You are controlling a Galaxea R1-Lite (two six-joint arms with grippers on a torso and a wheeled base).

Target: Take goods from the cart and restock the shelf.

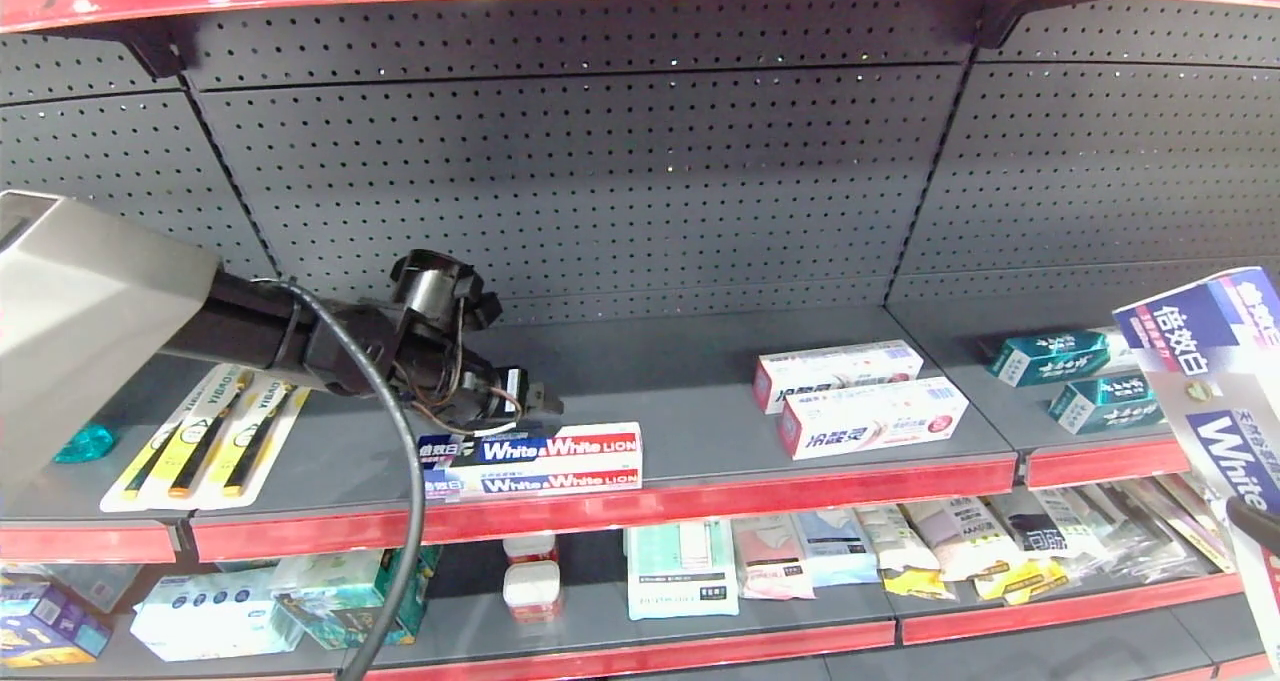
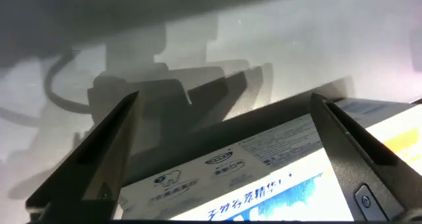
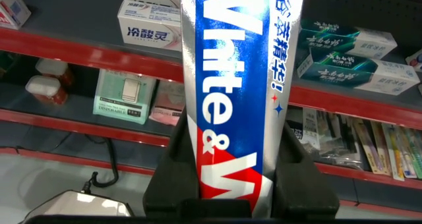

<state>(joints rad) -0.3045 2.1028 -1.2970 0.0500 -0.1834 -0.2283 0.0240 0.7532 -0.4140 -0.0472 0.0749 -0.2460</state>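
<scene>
Left end effector [image 1: 532, 401] is out over the middle shelf [image 1: 700, 381], just above the back end of a blue-red-white toothpaste box [image 1: 535, 466] lying at the shelf's front lip. In the left wrist view its fingers [image 2: 109, 161] are spread apart, and the box [image 2: 244, 184] lies beneath and between them; can't tell whether they touch it.

Right end effector [image 3: 234, 161] is clamped on another blue-red-white toothpaste box [image 3: 237, 72], gripped near its lower end. This held box stands roughly upright and off the shelf, at the far right of the head view in front of the right shelf bay.

Also on the middle shelf:
- Two white toothpaste boxes [image 1: 865, 401] right of centre, well apart from the blue one.
- Teal toothpaste boxes [image 1: 1075, 371] in the right bay.
- Yellow toothbrush packs [image 1: 205, 436] lying flat at the left.

The lower shelf [image 1: 640, 651] holds mixed packets and boxes.
</scene>
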